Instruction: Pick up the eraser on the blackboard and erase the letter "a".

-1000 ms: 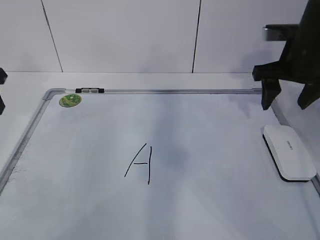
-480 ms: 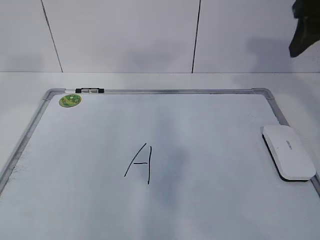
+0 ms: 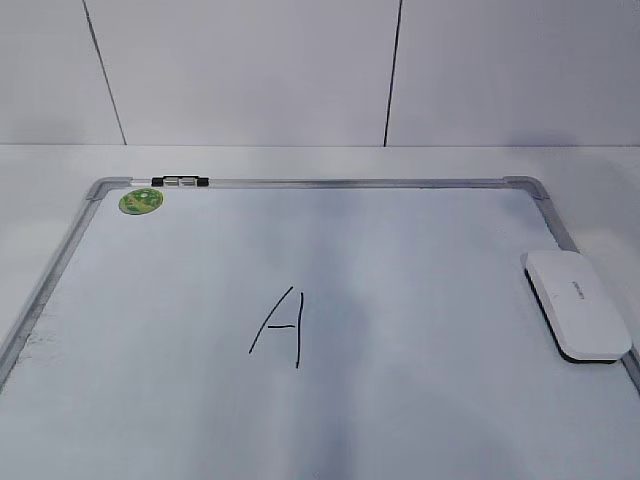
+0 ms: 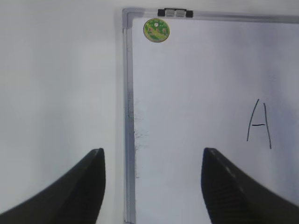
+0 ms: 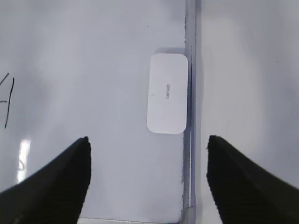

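Note:
The eraser (image 3: 579,304) is a flat white block lying on the blackboard (image 3: 420,300) against its right frame; it also shows in the right wrist view (image 5: 167,93). My right gripper (image 5: 147,138) is open and empty, high above the board on the near side of the eraser. My left gripper (image 4: 152,151) is open and empty above the board's left frame (image 4: 128,116). A tall capital "A" (image 3: 282,327) is drawn mid-board. No lowercase "a" shows clearly; a faint small mark (image 5: 21,164) near the board's near edge is too blurred to tell. Neither gripper shows in the exterior view.
A round green sticker (image 3: 140,201) sits in the board's far left corner, with a small black-and-clear pen (image 3: 179,181) on the far frame. A white table (image 3: 300,160) surrounds the board, with a panelled wall behind.
My right gripper, which was above the board's far right corner, rose up and right out of the exterior view. The eraser and the drawn letter have not moved.

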